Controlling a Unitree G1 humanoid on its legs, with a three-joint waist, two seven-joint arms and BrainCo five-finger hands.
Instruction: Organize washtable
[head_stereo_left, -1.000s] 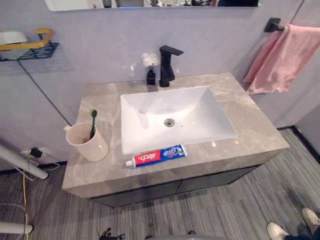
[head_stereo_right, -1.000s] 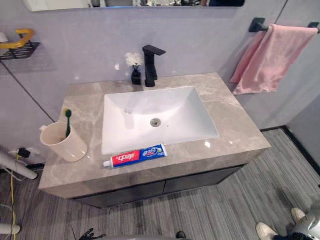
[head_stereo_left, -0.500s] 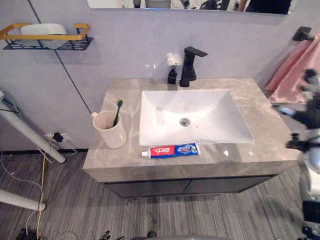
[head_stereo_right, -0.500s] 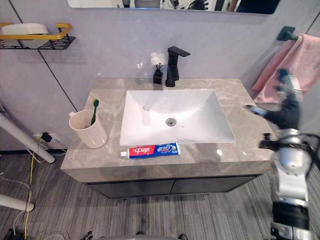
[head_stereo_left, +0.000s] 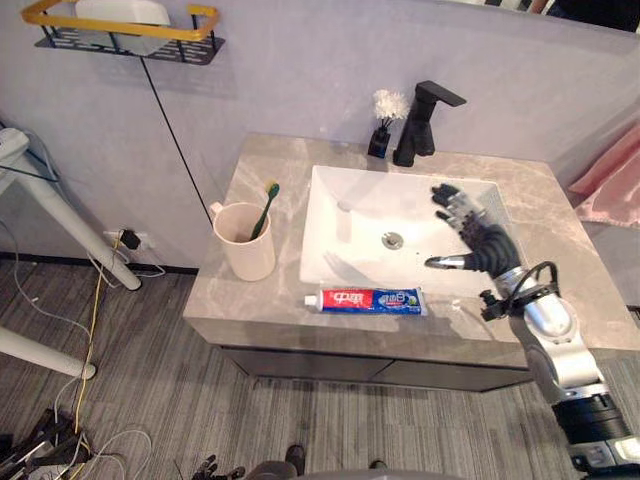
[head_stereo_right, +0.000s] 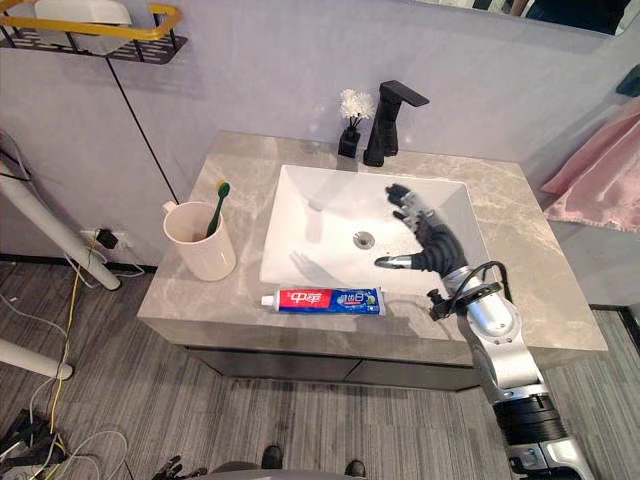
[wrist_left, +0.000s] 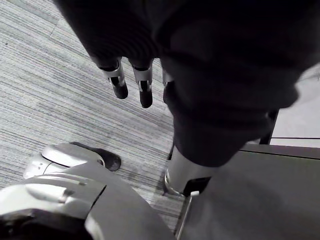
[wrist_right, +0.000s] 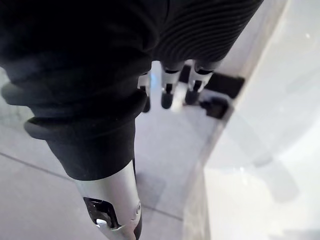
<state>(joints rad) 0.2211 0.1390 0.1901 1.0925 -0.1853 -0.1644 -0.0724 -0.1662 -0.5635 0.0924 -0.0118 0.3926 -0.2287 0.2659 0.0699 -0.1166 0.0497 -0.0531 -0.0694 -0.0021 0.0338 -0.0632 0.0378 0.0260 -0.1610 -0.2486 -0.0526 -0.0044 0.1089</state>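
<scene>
A red, white and blue toothpaste tube lies flat on the grey marble countertop, along the front rim of the white sink. At the counter's left stands a cream cup holding a green toothbrush. My right hand hovers open over the right side of the sink, fingers spread, thumb pointing at the drain, a little behind the tube's blue end. It holds nothing. My left hand hangs over the grey floor with straight fingers, empty.
A black faucet and a small black vase with a white flower stand behind the sink. A black and yellow wall shelf hangs at the upper left, a pink towel at the right. White stand legs lean at the left.
The camera has shifted, so the whole scene sits differently. My right hand has come in from the right edge to above the sink. Cup, toothbrush and tube have kept their places.
</scene>
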